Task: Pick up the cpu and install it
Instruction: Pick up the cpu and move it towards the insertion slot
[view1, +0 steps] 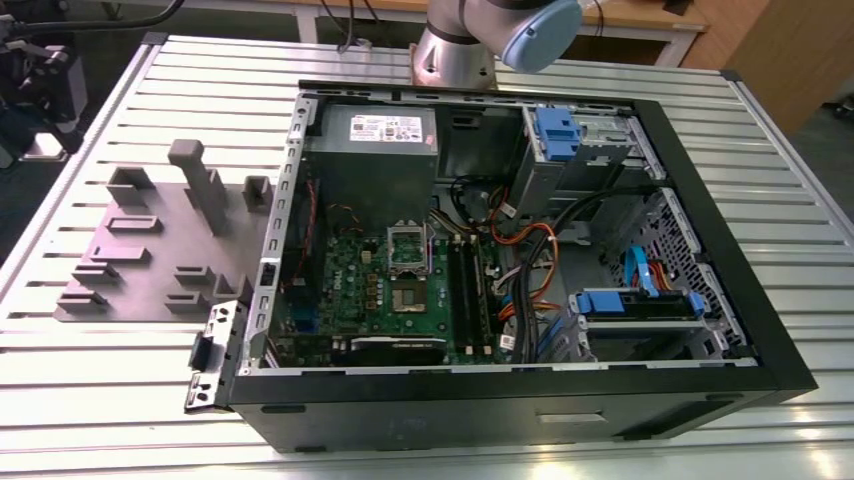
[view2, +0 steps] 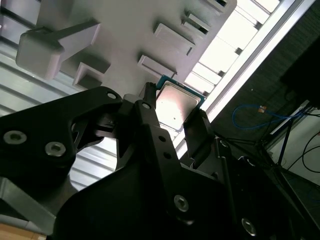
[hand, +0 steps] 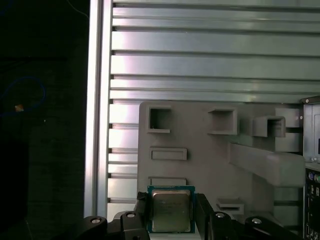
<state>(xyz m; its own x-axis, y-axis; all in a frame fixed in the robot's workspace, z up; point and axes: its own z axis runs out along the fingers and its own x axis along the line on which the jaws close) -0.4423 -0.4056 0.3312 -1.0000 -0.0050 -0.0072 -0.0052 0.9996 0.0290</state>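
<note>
The cpu (hand: 171, 210) is a small square chip with a silvery top and a thin teal-dark rim. It sits between the two black fingers (hand: 141, 212) of my gripper (hand: 171, 216), which is shut on its opposite edges. In the second wrist view the cpu (view2: 175, 106) shows the same way, clamped in the gripper (view2: 176, 120) and hanging over the near edge of the grey plastic fixture (view2: 125, 30). The open computer case (view1: 694, 200) lies on its side in the exterior view, with the green motherboard (view1: 380, 290) exposed inside.
The grey fixture (view1: 147, 250) with its raised blocks and posts lies on the slatted metal table (view1: 120, 390), at the exterior view's left of the case. Cables, blue drive brackets (view1: 561, 130) and a power supply (view1: 380, 130) crowd the case. The arm's base (view1: 461, 50) stands behind it.
</note>
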